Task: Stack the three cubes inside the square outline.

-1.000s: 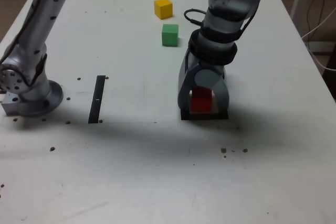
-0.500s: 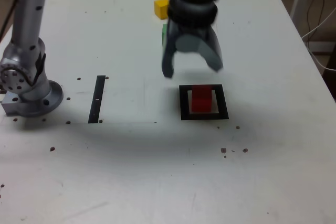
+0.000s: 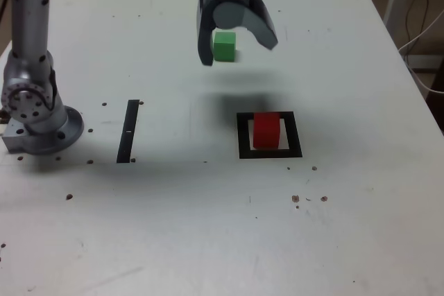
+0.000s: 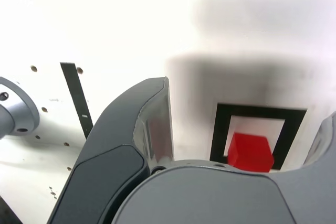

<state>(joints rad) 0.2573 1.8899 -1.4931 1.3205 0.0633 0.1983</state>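
A red cube [image 3: 266, 130] rests inside the black square outline [image 3: 243, 135] on the white table, with nothing touching it. The wrist view shows the same red cube [image 4: 251, 152] in the square outline [image 4: 223, 129], seen between my two dark fingers [image 4: 142, 129]. My gripper [image 3: 239, 50] hangs open above the table, farther back than the outline. In the exterior view a green cube [image 3: 224, 46] shows between the spread fingers; it lies on the table and I cannot tell how high above the table the gripper hangs.
The arm's grey base [image 3: 38, 119] stands at the exterior view's left. A thin black strip [image 3: 127, 132] lies flat between the base and the outline. Small dark specks dot the table. Cables hang past the table's right edge [image 3: 423, 25].
The open jaws left the red cube, which stays in the outline. The gripper rose and moved back and to the exterior view's left, toward the green cube.
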